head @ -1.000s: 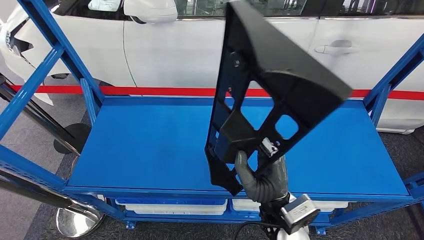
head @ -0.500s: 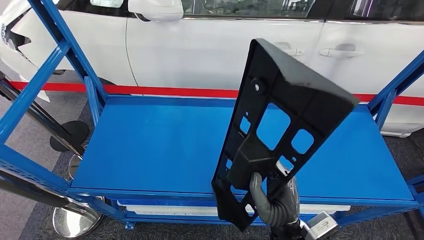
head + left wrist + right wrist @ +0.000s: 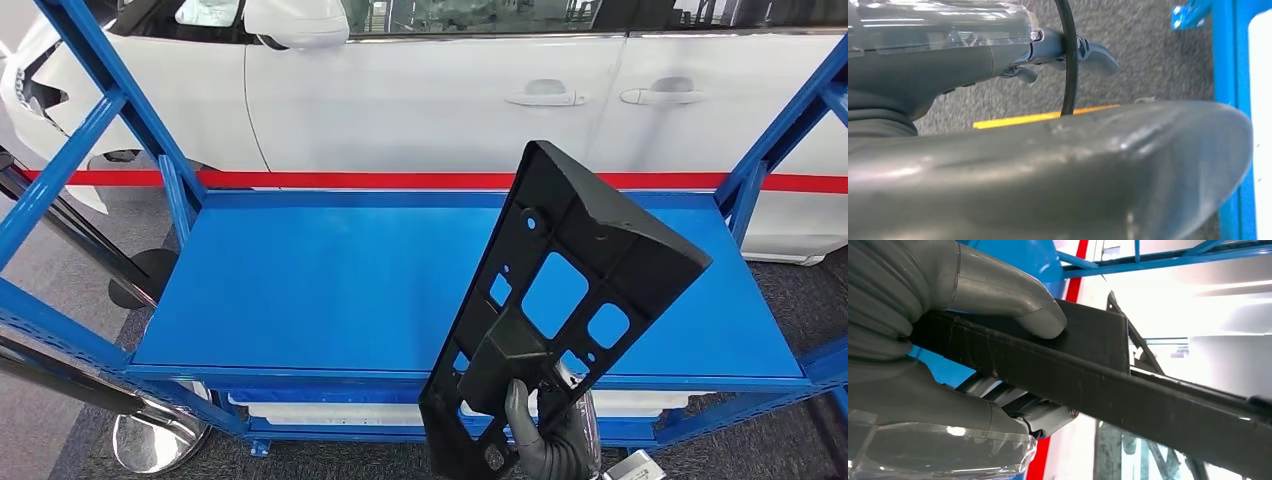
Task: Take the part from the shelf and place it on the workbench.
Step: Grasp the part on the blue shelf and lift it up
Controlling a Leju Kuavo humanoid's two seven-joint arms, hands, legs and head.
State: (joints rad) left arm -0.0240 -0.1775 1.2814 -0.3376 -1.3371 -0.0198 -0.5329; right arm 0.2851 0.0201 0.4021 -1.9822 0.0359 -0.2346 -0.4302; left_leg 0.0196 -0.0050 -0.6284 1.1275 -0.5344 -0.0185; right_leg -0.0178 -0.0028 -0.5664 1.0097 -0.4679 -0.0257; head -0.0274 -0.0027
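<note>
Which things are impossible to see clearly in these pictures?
- Left hand: left wrist view, a close blurred grey cover hides how its fingers lie.
- Right hand: head view, cut off by the bottom edge.
- Black part: right wrist view, its far end is lost in glare.
- Shelf lower level: hidden under the blue deck.

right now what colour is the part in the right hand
Black, clearest in the head view: the part held by the right hand.
</note>
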